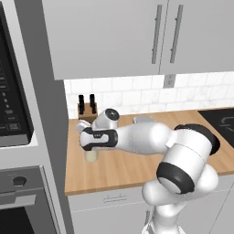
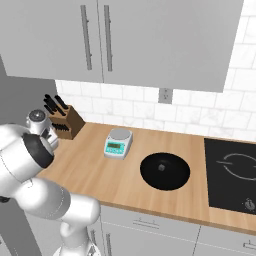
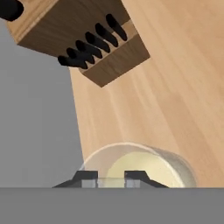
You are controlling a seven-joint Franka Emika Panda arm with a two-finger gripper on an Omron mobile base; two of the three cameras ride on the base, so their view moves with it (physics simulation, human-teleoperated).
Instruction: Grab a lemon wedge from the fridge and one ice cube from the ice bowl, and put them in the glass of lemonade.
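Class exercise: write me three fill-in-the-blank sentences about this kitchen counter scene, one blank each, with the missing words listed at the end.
1. The gripper hangs right above the glass of ____.
2. The knife block stands on the wooden counter beside the grey ____.
3. The scale sits between the knife block and the round black ____.

Missing words: lemonade; wall; bowl

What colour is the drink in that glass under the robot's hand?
Pale yellow-green, in a clear glass on the wooden counter; the hand view shows it best.
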